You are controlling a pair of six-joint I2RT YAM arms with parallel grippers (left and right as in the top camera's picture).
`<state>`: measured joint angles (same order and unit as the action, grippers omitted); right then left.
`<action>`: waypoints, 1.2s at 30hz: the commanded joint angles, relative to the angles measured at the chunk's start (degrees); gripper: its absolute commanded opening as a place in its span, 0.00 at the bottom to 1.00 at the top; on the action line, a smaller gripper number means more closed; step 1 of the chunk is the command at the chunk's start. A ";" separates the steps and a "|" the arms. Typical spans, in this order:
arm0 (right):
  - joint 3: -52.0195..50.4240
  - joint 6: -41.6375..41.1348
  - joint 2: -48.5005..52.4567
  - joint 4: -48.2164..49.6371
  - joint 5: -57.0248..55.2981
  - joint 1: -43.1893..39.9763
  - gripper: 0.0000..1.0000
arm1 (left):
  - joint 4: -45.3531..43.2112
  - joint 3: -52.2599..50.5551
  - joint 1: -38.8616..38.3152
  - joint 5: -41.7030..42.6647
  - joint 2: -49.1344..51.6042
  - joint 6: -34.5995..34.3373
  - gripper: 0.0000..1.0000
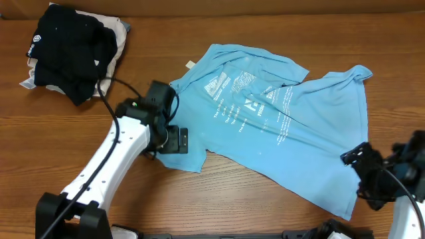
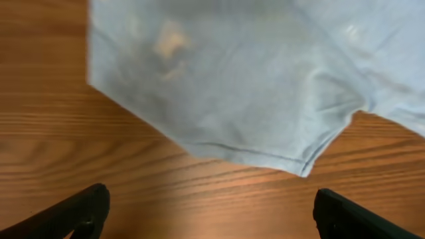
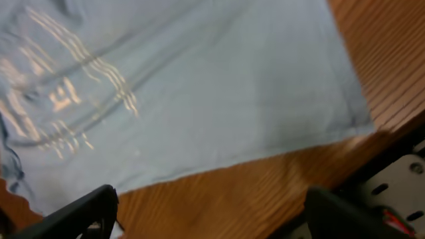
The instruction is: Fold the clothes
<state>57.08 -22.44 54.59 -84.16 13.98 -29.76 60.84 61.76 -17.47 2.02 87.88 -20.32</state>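
Note:
The light sky-blue T-shirt lies crumpled and spread on the wooden table, white lettering showing near its middle. My left gripper hovers at the shirt's lower left corner, open and empty; the left wrist view shows that corner just ahead of the spread fingers. My right gripper is at the shirt's lower right edge, open and empty; the right wrist view shows the shirt hem just beyond the fingers.
A black garment lies on a beige cloth at the table's far left back. The table's front edge is close to the right gripper.

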 commanded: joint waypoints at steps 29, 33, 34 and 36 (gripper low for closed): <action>-14.12 -9.38 0.07 14.25 3.04 6.29 0.88 | -27.12 -22.43 0.22 -5.75 -0.02 -12.09 0.44; -14.12 -9.40 0.09 14.47 3.04 6.29 0.87 | -30.67 -22.58 0.22 -6.54 0.46 -12.07 0.33; -14.12 -9.60 0.09 14.45 3.04 6.29 0.86 | -31.58 -22.58 0.22 -6.49 0.74 -12.07 0.27; -14.12 -9.60 0.13 14.01 3.04 6.29 0.84 | -32.70 -22.58 0.22 -6.43 1.49 -12.09 0.13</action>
<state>43.11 -31.53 55.13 -70.08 17.56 -23.86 28.97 40.21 -17.47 -3.07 87.81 -32.21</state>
